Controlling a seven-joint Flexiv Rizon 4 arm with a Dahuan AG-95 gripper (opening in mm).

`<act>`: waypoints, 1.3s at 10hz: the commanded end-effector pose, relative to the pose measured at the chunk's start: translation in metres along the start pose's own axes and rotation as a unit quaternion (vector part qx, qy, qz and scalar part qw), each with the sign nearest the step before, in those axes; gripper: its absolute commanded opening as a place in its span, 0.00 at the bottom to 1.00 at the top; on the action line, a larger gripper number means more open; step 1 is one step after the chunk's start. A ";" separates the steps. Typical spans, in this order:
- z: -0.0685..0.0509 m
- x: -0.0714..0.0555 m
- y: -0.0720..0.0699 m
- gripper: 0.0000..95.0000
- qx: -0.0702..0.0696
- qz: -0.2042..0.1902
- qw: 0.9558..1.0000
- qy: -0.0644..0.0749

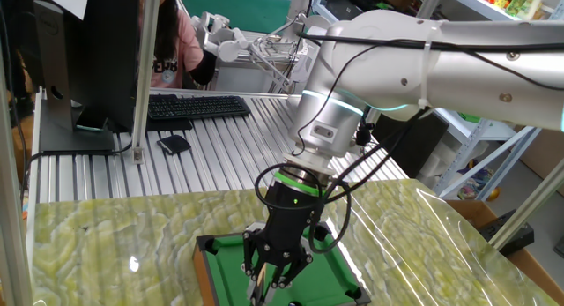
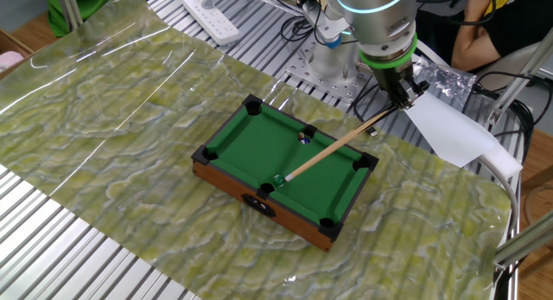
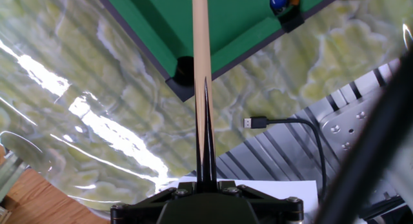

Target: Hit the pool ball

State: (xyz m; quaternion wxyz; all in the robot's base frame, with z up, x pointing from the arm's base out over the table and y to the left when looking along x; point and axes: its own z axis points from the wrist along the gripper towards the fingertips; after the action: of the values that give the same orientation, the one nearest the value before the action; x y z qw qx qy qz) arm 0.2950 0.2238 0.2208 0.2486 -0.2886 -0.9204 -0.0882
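Observation:
The mini green pool table [image 2: 251, 144] sits on the marbled mat. The pool ball [image 2: 303, 137], tiny and dark with a whitish spot, lies by the far middle pocket. It also shows at the top of the hand view [image 3: 278, 0], next to a pocket. My gripper [image 2: 403, 94] is shut on the butt of the long wooden cue stick [image 2: 333, 147], beyond the table's far right corner. The cue slants down across the felt, and its tip rests near the near middle pocket, apart from the ball. In the hand view the thin fingers [image 3: 205, 133] clamp the cue [image 3: 201, 43]. The arm hides the ball in one fixed view.
A white sheet of paper [image 2: 449, 127] and cables lie behind the table under the arm. A USB plug [image 3: 257, 122] rests at the mat's edge. A keyboard [image 1: 189, 106], a monitor and a seated person are at the back, and a power strip [image 2: 216, 8] lies at the far side.

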 end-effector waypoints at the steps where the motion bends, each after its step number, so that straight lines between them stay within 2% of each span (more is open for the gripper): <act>1: -0.001 -0.001 0.002 0.00 0.001 0.001 1.000 0.001; 4: -0.003 -0.005 0.004 0.00 0.004 0.010 1.000 0.000; 7: -0.004 -0.003 0.003 0.00 0.004 0.027 1.000 0.001; 10: -0.004 -0.003 0.003 0.00 0.005 0.024 1.000 0.002; 13: -0.004 -0.005 0.003 0.00 0.013 0.039 0.999 -0.007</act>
State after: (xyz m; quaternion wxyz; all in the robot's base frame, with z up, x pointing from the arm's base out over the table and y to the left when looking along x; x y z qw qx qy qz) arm 0.3032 0.2222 0.2214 0.2489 -0.3221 -0.9112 -0.0639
